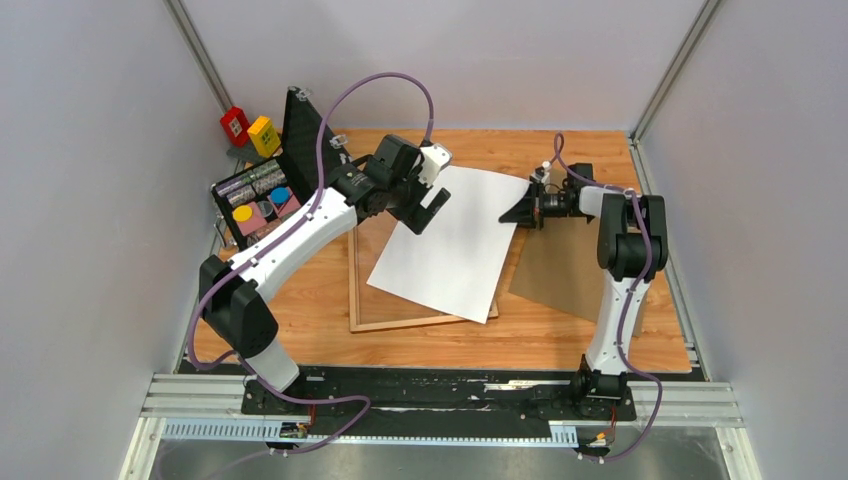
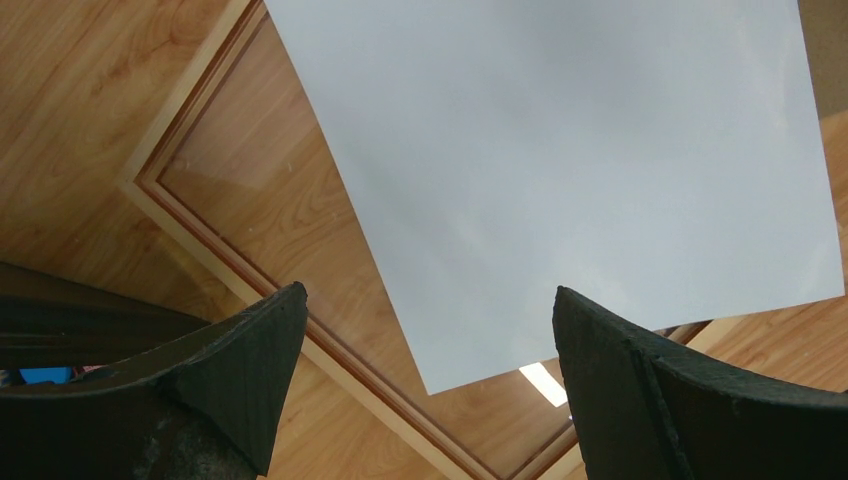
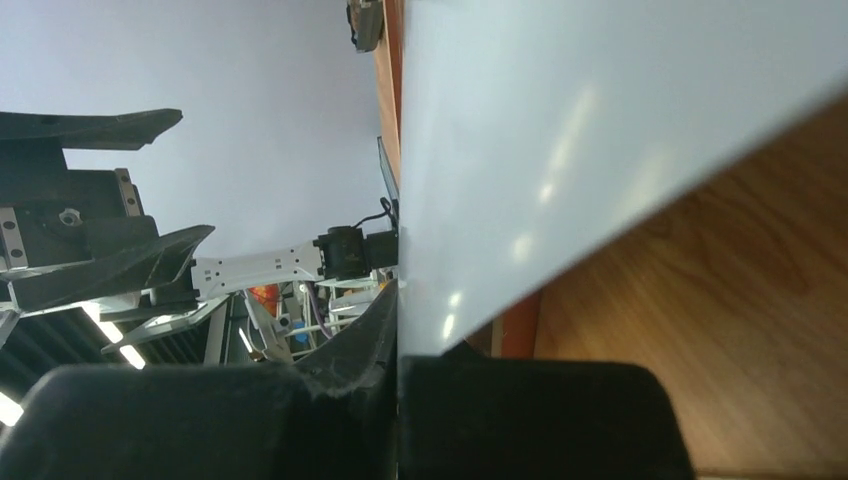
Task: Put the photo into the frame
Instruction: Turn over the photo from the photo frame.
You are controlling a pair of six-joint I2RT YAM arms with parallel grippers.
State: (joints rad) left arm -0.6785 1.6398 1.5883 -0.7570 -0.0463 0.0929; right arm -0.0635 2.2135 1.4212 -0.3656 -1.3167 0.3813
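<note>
- Two pincers are sharing this job: the right gripper (image 1: 524, 209) is clamping shut on the photo (image 1: 450, 240) at one edge, the sheet spreading away ahead of its fingertips.
- The left gripper (image 1: 428, 210) is hovering wide open, holding nothing. The photo's opposite edge is lying well below its jaws, skewed over the frame (image 1: 353, 290) (flat on the table, underneath).
- Judging by looks, the sheet is behaving light, floppy and slick, so it is probably asking for margin grips near the corners to avoid creasing.
</note>
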